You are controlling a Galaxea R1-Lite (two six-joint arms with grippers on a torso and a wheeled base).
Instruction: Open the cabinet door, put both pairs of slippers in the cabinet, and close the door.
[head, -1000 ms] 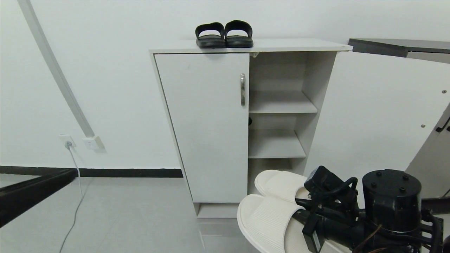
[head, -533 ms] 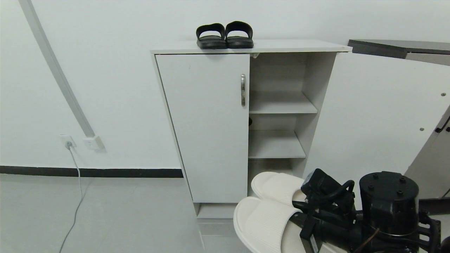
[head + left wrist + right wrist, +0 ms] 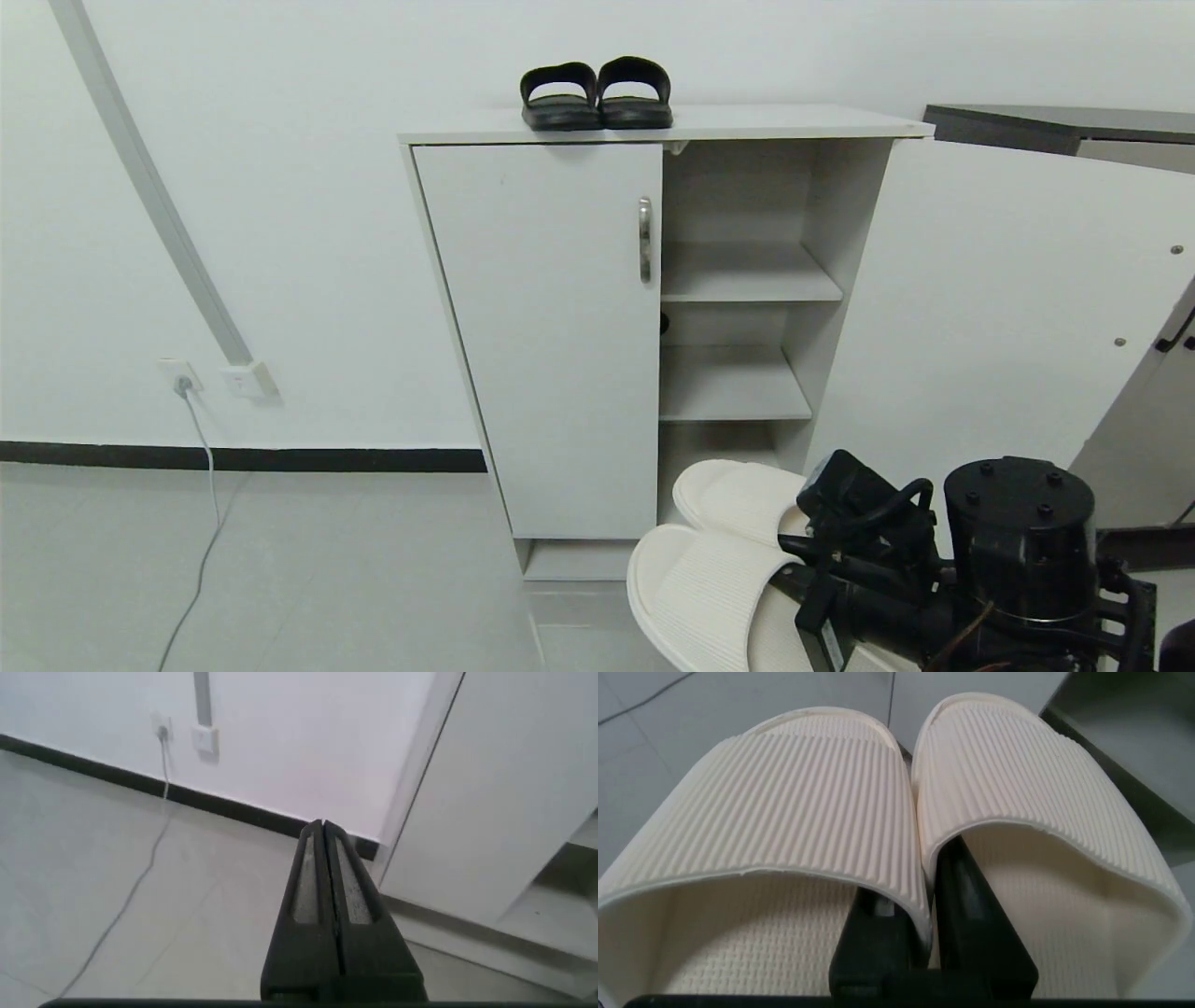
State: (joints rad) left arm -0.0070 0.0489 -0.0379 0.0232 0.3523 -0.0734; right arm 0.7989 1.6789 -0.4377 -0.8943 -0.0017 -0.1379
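Two white slippers (image 3: 719,569) clamped side by side in our right gripper (image 3: 922,903), fingers pinching adjoining inner walls, low before cabinet (image 3: 794,119). Our left gripper (image 3: 323,873) pressed together, holding nothing, above floor (image 3: 112,924). Right door (image 3: 1008,299) swung wide, left door (image 3: 551,373) closed. Black slippers (image 3: 597,93) atop cabinet.

— What sort of place is this?

— A plain indoor room, laid out like a home entryway. At the centre, a white shoe cabinet (image 3: 551,355) with shelves stands against a bare wall (image 3: 308,233), and black slippers (image 3: 597,93) sit on its top.

— What else shows it?

— Glossy grey floor tiles (image 3: 327,579) along the bottom, a black skirting strip (image 3: 280,458), a wall socket (image 3: 179,375) at lower left with a cable (image 3: 201,523) plugged in, and grey cable trunking (image 3: 140,177) slanting through the upper left.
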